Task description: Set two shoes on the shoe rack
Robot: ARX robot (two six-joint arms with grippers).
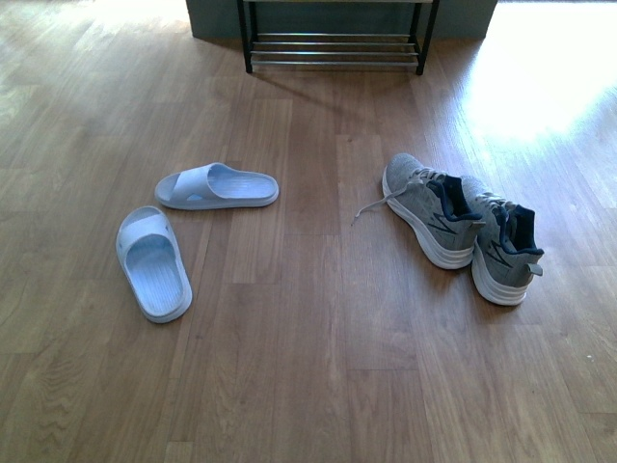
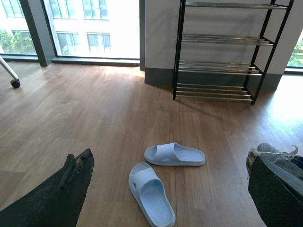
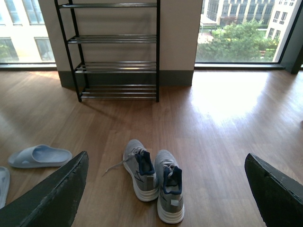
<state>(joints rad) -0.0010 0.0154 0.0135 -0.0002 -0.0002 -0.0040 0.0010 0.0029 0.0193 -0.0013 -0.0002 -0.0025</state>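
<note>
Two sneakers (image 1: 445,214), bare floor (image 1: 318,125) before rack (image 1: 335,50)

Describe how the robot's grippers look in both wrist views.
The left gripper has two broad, matte black, wedge-shaped fingers; one's inner edge is rough and worn, with brownish flecks near its tip. The right gripper has the same dark tapered fingers, edges smoother. No cables or markings are visible; the front view shows neither arm.
</note>
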